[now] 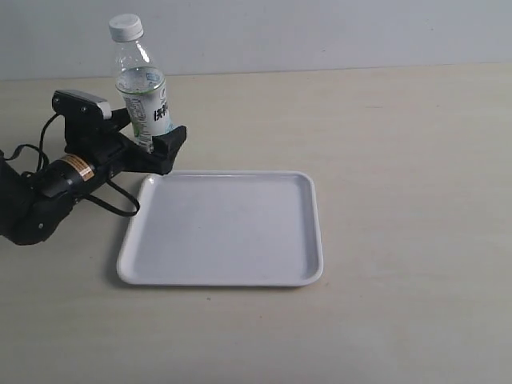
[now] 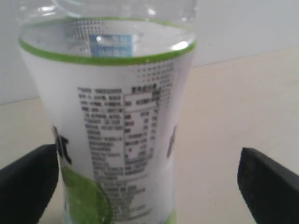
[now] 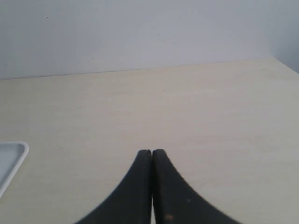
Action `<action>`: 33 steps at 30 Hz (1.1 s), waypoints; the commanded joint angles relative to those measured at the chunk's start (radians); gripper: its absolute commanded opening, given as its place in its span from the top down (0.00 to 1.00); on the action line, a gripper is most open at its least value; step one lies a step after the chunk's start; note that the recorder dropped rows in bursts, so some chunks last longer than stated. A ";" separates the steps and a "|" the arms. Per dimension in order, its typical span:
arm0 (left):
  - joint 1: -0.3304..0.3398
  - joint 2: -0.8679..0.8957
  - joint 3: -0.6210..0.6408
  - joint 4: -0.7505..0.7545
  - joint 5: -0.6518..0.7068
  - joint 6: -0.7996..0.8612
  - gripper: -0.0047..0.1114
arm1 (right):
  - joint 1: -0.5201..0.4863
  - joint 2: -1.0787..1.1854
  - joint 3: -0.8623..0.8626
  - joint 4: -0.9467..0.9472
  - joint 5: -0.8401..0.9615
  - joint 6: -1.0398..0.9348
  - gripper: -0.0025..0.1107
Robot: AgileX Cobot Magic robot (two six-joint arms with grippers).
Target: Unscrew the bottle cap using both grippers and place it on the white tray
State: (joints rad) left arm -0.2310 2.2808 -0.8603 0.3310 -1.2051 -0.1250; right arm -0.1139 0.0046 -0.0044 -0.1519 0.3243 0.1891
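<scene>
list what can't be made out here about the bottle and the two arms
- Bottle base: exterior view, hidden behind the left gripper; left wrist view, cut off by the frame edge.
- Bottle cap: left wrist view, beyond the frame edge.
- Label print: exterior view, too small; left wrist view, blurred.
- Right gripper: outside the exterior view; right wrist view shows only its shut fingers.

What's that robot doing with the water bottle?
The robot's left black two-fingered gripper has its jaws open on either side of a small clear plastic bottle with a white-and-green label. The bottle stands upright on the pale table, just beyond the flat square white plastic tray. The small round white ribbed cap is on the bottle, not yet unscrewed. The right gripper is shut and holds nothing.
</scene>
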 commanded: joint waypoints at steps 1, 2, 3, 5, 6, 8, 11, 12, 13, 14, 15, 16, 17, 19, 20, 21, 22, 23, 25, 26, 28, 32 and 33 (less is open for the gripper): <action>0.000 0.042 -0.070 -0.001 -0.016 -0.032 0.07 | -0.002 -0.005 0.004 -0.004 -0.014 -0.004 0.98; 0.000 0.048 -0.085 -0.001 -0.016 -0.032 0.07 | -0.002 -0.005 0.004 -0.004 -0.014 -0.004 0.98; 0.000 0.053 -0.096 0.001 -0.016 -0.034 0.07 | -0.002 -0.005 0.004 -0.004 -0.014 -0.004 0.98; 0.000 0.066 -0.119 0.003 -0.016 -0.036 0.07 | -0.002 -0.005 0.004 -0.004 -0.014 -0.004 0.98; 0.000 0.070 -0.127 0.003 -0.016 -0.036 0.07 | -0.002 -0.005 0.004 -0.004 -0.014 -0.004 0.98; 0.000 0.077 -0.143 0.003 -0.016 -0.036 0.07 | -0.002 -0.005 0.004 -0.004 -0.014 -0.004 0.98; 0.000 0.088 -0.155 0.003 -0.016 -0.036 0.07 | -0.002 -0.005 0.004 -0.004 -0.014 -0.004 0.98; 0.000 0.088 -0.155 0.003 -0.016 -0.036 0.07 | -0.002 -0.005 0.004 -0.004 -0.014 -0.004 0.98; 0.000 0.088 -0.155 0.003 -0.016 -0.030 0.08 | -0.002 -0.005 0.004 -0.004 -0.014 -0.004 0.98; 0.000 0.088 -0.155 0.003 -0.016 -0.024 0.10 | -0.002 -0.005 0.004 -0.004 -0.014 -0.004 0.98; 0.000 0.088 -0.155 0.003 -0.016 -0.015 0.12 | -0.002 -0.005 0.004 -0.004 -0.014 -0.004 0.98; 0.000 0.088 -0.155 0.003 -0.016 -0.005 0.18 | -0.002 -0.005 0.004 -0.004 -0.014 -0.004 0.98; 0.000 0.088 -0.155 0.003 -0.016 -0.002 0.26 | -0.002 -0.005 0.004 -0.004 -0.014 -0.004 0.98; 0.000 0.088 -0.155 0.003 -0.016 -0.002 0.49 | -0.002 -0.005 0.004 -0.004 -0.014 -0.004 0.98; 0.000 0.088 -0.155 0.008 -0.016 -0.002 0.64 | -0.002 -0.005 0.004 -0.004 -0.014 -0.004 0.98; 0.000 0.088 -0.155 0.011 -0.016 -0.002 0.78 | -0.002 -0.005 0.004 -0.004 -0.014 -0.004 0.98; 0.000 0.088 -0.155 0.013 -0.016 -0.002 0.96 | -0.002 -0.005 0.004 -0.004 -0.014 -0.004 0.98; 0.000 0.088 -0.155 0.017 -0.016 0.007 0.94 | -0.002 -0.005 0.004 -0.004 -0.014 -0.004 0.98; 0.000 0.088 -0.155 0.017 -0.016 0.010 0.96 | -0.002 -0.005 0.004 -0.004 -0.014 -0.004 0.98; 0.000 0.088 -0.155 0.017 -0.016 0.014 0.96 | -0.002 -0.005 0.004 -0.004 -0.014 -0.004 0.98; 0.000 0.088 -0.155 0.017 -0.016 0.017 0.96 | -0.002 -0.005 0.004 -0.004 -0.014 -0.004 0.98; 0.000 0.082 -0.155 0.062 -0.016 0.021 0.96 | -0.002 -0.005 0.004 -0.004 -0.014 -0.004 0.98; 0.000 0.077 -0.155 0.081 -0.016 0.032 0.96 | -0.002 -0.005 0.004 -0.004 -0.014 -0.004 0.98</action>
State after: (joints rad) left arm -0.2310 2.3683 -1.0138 0.3645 -1.2075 -0.1104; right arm -0.1139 0.0046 -0.0044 -0.1519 0.3243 0.1891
